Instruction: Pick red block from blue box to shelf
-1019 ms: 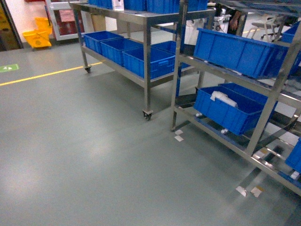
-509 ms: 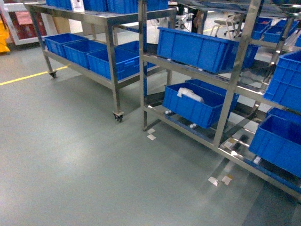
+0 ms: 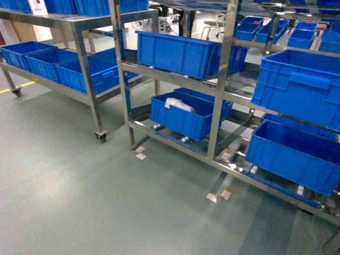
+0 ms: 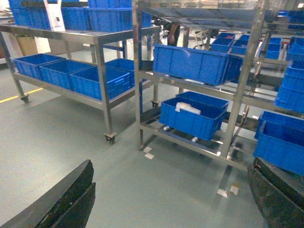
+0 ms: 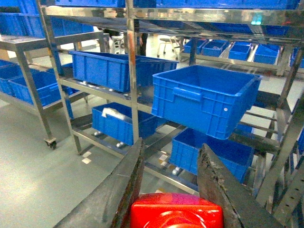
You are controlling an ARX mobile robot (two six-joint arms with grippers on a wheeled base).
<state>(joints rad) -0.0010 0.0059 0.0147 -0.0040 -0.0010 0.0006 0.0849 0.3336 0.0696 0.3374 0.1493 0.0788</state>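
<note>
The red block (image 5: 175, 211) is glossy and sits low in the right wrist view, with my right gripper (image 5: 172, 147) shut on it between two dark fingers. The shelf (image 5: 130, 71), a stainless-steel rack with flat tiers, stands ahead of that gripper. It also fills the right half of the head view as the shelf (image 3: 223, 79). In the left wrist view my left gripper (image 4: 171, 166) is open over bare grey floor, with the shelf (image 4: 244, 80) beyond it. The blue box is in view on the shelf. Neither gripper shows in the head view.
Bright blue ribbed crates (image 3: 178, 53) sit on the rack's tiers; a lower crate (image 3: 183, 117) holds a white bundle. A wheeled steel cart (image 3: 87, 79) with more crates stands at the left. White tape marks (image 3: 218, 195) lie on the floor by the uprights.
The head view has swung to the right: the cart and rack slid leftward in the frame, and more crates came in at the right.
</note>
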